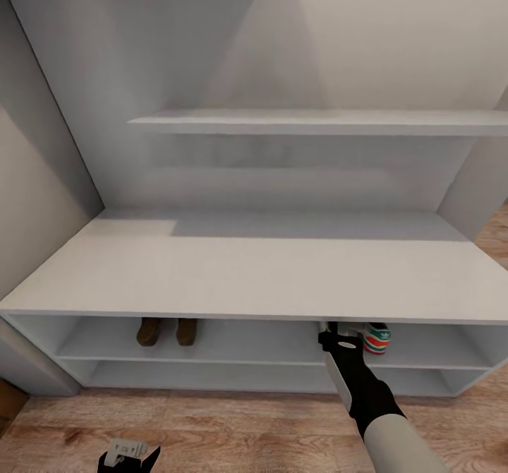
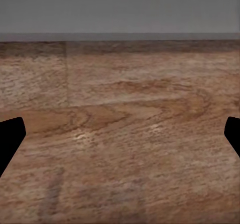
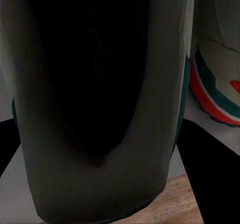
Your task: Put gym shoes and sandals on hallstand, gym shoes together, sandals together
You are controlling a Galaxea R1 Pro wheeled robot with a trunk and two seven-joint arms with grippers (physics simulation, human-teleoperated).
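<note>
1. Cream-white fabric and a rubber sole make the gym shoe in my right gripper [image 1: 337,333] light and springy; the collar wall gives under pressure, so I judge a pinch across the heel rim is the surest hold, the sole being too broad and slick.
2. My right wrist camera looks straight into the shoe's dark opening [image 3: 95,83], my fingers set on either side of it, so I take them to be clamped on that shoe.
3. That shoe sits at the upper shelf of the hallstand [image 1: 282,275], just beside the second gym shoe [image 1: 376,338], whose red and green heel shows.
4. My right arm reaches forward and low, forearm slanting up to the shelf mouth under the bench top.
5. Two sandals [image 1: 168,331] stand together on the same tier, well apart to the left.
6. My left gripper [image 1: 128,453] hangs low over the corridor floor [image 2: 120,134], fingers spread with nothing between them.
</note>
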